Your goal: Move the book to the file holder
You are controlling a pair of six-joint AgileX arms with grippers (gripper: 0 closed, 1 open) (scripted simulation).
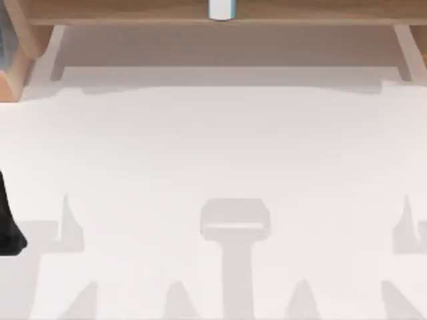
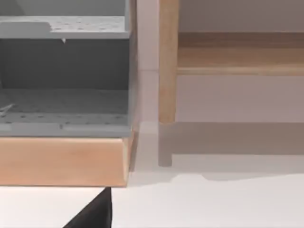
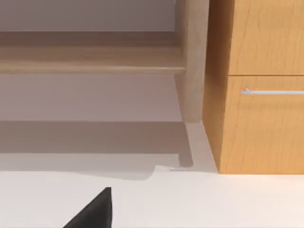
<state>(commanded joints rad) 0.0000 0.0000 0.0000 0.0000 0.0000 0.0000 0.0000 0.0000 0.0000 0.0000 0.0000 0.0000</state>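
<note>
Book (image 1: 221,9): thin, teal-edged, white face; stands upright on shelf board (image 1: 213,12) at far edge of table (image 1: 213,167), centre of top view, well apart from both arms. Label not readable.

File holder (image 1: 17,60): far-left corner in top view; light-brown wood, slanted side wall, grey-blue inside. Left wrist view gives it closer (image 2: 64,159): smooth wooden front lip, matte grey perforated panels behind, square-cut corners. Lies ahead of left fingers, nearer to them than the book is.

Progress: nil as far as seen. Book not grasped, not lifted, not in holder. Left to do: reach, grip, carry across to the left, insert. Judged to be start posn.

Left arm (image 1: 8,220): dark shape at left edge of table, low, parked. Finger state: cannot tell; a dark wedge (image 2: 92,211) shows in left wrist view.

Right arm: dark wedge (image 3: 92,211) in right wrist view; finger state cannot tell. Ahead of it: wooden cabinet (image 3: 261,85), grained orange-brown, metal bar handle (image 3: 273,91), beside shelf leg (image 3: 192,61).

Table: plain white, matte, flat.
</note>
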